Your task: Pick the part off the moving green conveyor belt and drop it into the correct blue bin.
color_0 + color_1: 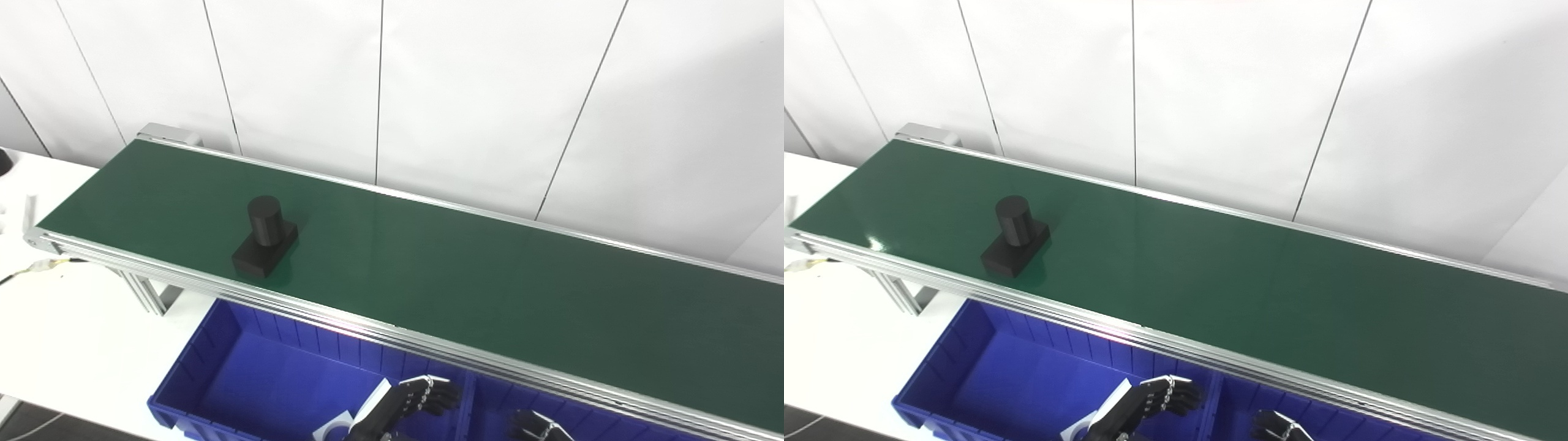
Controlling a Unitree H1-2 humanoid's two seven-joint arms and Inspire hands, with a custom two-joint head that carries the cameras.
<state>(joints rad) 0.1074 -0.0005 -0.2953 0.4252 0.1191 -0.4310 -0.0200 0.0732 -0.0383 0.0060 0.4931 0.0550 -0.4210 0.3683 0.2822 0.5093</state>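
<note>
Belt (pixel 465 282), green, framed by silver rails (pixel 380 334), is seen running from upper left to lower right before a white panelled wall (pixel 478 92). One black part (pixel 265 245) is carried on it near the left end, close to the near rail: a flat rectangular base with an upright round post on its far half. The part is touched by neither hand.

Two blue bins are set below the near rail. The left bin (pixel 202 361) is shown wide, with ribbed inner walls; the right bin (pixel 490 410) is seen only in part, divided from the first by a shared blue wall.

The left hand (pixel 416 398) is raised from the bottom edge over the right end of the left bin, palm turned down, its dark fingers (pixel 444 392) curled loosely and directed toward the dividing wall. Nothing is held in it. A white wrist cover (pixel 373 398) is visible behind it.

The right hand (pixel 536 425) is cut by the bottom edge over the right bin; only curled fingertips are shown, so whether it is spread or closed cannot be told.

A white table (pixel 67 331) is seen beneath the belt's leg (pixel 144 294), with a cable (pixel 37 267) at the left edge.
</note>
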